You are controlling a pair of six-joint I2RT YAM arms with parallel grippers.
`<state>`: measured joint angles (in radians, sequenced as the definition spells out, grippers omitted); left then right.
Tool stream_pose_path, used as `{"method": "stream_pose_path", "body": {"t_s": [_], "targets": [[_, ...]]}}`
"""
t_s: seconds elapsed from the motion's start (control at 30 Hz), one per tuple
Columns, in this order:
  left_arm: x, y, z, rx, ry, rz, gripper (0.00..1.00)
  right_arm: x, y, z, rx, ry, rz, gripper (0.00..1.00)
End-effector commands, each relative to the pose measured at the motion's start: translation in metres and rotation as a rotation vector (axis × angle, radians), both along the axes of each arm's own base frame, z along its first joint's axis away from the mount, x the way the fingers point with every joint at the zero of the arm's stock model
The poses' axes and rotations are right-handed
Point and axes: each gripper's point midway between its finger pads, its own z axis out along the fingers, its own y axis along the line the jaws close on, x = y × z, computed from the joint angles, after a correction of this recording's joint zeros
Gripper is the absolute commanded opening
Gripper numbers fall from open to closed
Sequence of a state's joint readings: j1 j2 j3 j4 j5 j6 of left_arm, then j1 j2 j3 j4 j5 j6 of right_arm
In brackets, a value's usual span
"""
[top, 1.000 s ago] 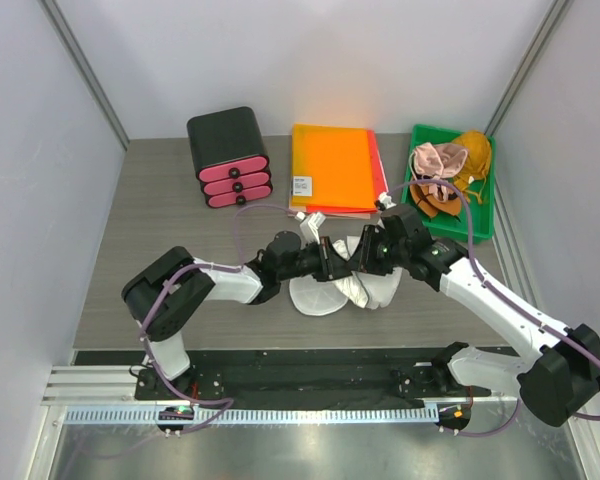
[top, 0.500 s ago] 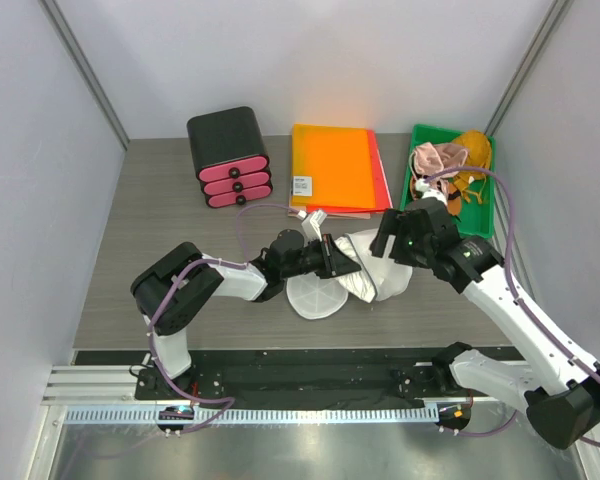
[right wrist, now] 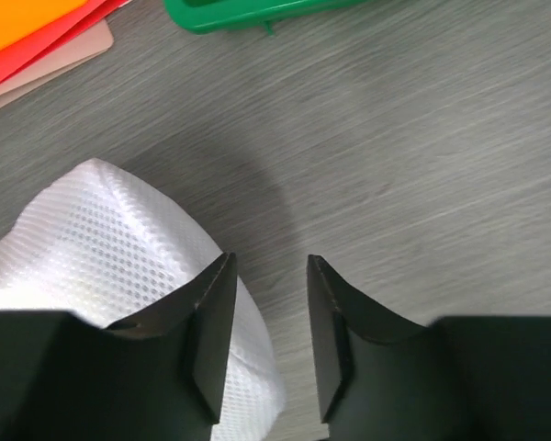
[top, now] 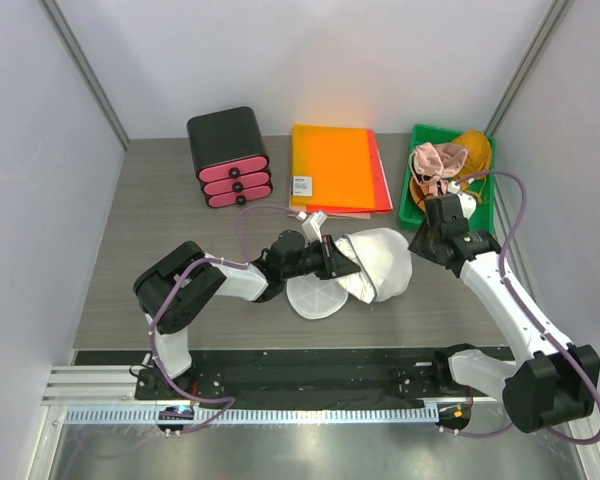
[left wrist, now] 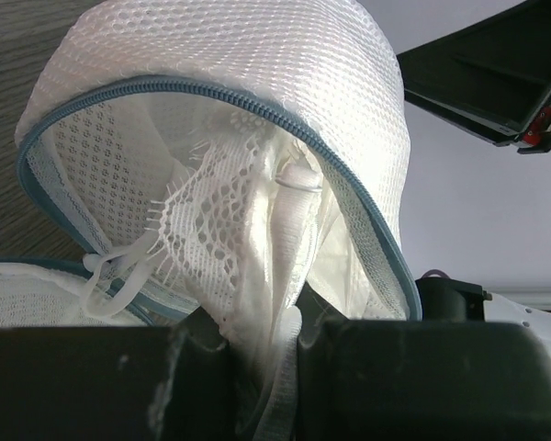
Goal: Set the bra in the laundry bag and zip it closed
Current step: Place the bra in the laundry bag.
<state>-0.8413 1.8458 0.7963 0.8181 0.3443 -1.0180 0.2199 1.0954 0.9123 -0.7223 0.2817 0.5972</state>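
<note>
right arm backs off the bag

our right gripper (right wrist: 271,266) has pulled away from the laundry bag (top: 380,258), jaws spread over bare table (right wrist: 422,165). left gripper (left wrist: 259,338) pinches the lace bra (left wrist: 248,230) inside the bag's gaping zipper rim (left wrist: 230,96).

The laundry bag (left wrist: 257,73) ahead of the left gripper (left wrist: 266,344) is white open-weave mesh cloth, soft and matt. Its rim is edged by a blue-grey zipper (left wrist: 349,175) with fine teeth. The bra (left wrist: 220,220) running back between that gripper's fingers is white lace, holed and frayed at the edge. Both grippers look like matt black plastic, faintly scuffed. Below the right gripper (right wrist: 268,312) the table (right wrist: 422,165) is grey wood-grain, dull and finely streaked. The green tray (right wrist: 248,11) beyond it is smooth, slightly glossy plastic.
</note>
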Motion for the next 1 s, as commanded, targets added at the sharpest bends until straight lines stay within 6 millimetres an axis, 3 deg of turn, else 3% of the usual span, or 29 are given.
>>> {"method": "stream_pose_path", "body": {"t_s": [0.0,0.17,0.2,0.4,0.57,0.63,0.73,0.87,0.93,0.97], "targets": [[0.003,-0.002,0.024,-0.046,-0.066,0.001,0.0,0.017,0.022,0.0,0.075,-0.06,0.096,0.38],[0.001,0.0,0.028,-0.016,-0.071,-0.019,0.0,0.006,0.053,-0.036,0.225,0.025,0.153,0.27],[0.0,0.0,0.028,0.0,-0.086,-0.028,0.0,-0.005,0.064,-0.049,0.26,0.062,0.185,0.27],[-0.015,0.016,0.021,0.129,-0.117,-0.089,0.0,-0.028,0.106,-0.072,0.373,0.144,0.288,0.27],[-0.015,0.017,0.004,0.221,-0.1,-0.123,0.0,-0.024,0.1,-0.076,0.311,0.148,0.301,0.27],[-0.013,0.013,-0.016,0.248,-0.053,-0.133,0.0,-0.025,0.101,-0.08,0.307,0.173,0.316,0.27],[-0.004,0.009,-0.037,0.274,-0.02,-0.096,0.0,-0.025,0.101,-0.083,0.298,0.183,0.328,0.29],[0.012,0.011,-0.048,0.35,-0.036,-0.049,0.0,-0.027,0.09,-0.078,0.233,0.193,0.324,0.31],[0.014,0.019,-0.058,0.422,-0.02,-0.033,0.03,-0.021,0.082,-0.067,0.189,0.169,0.31,0.35],[0.017,0.02,-0.052,0.428,-0.031,-0.022,0.12,-0.024,0.08,-0.062,0.174,0.171,0.316,0.36]]}}
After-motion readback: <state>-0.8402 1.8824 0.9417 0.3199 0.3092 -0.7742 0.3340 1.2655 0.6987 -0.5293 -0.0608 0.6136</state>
